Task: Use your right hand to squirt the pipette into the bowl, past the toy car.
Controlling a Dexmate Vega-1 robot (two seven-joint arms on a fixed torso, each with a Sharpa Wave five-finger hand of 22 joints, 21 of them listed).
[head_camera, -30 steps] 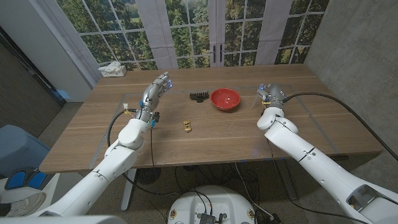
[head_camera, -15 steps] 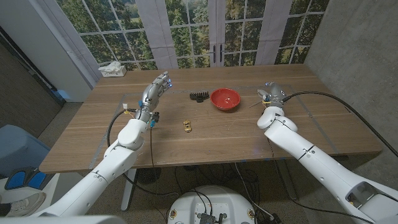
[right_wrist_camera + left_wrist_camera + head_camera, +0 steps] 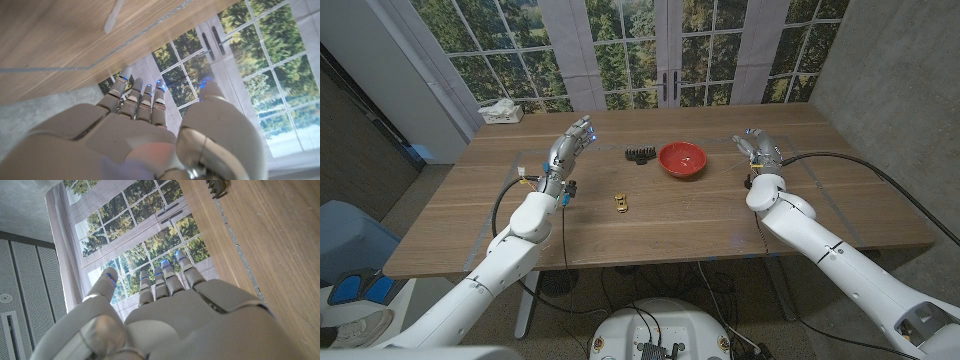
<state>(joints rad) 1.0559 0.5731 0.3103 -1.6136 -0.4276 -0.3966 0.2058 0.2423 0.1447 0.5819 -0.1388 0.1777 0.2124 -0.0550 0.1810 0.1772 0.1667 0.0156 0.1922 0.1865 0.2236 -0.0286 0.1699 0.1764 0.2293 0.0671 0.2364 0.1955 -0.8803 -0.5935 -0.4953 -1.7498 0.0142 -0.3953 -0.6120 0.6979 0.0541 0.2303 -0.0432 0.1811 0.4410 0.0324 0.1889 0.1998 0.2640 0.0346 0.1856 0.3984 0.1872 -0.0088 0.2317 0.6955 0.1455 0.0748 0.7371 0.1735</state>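
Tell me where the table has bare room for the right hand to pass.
Bare wood lies between the red bowl and the right hand, and across the near strip in front of the toy car. It is crowded between the left hand and the bowl, where a black object sits.

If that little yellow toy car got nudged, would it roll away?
Probably, if pushed along its length: the toy car sits alone on the smooth table. It looks tiny beside the red bowl, so likely light and easily knocked aside.

White arms; grey hands; black cables.
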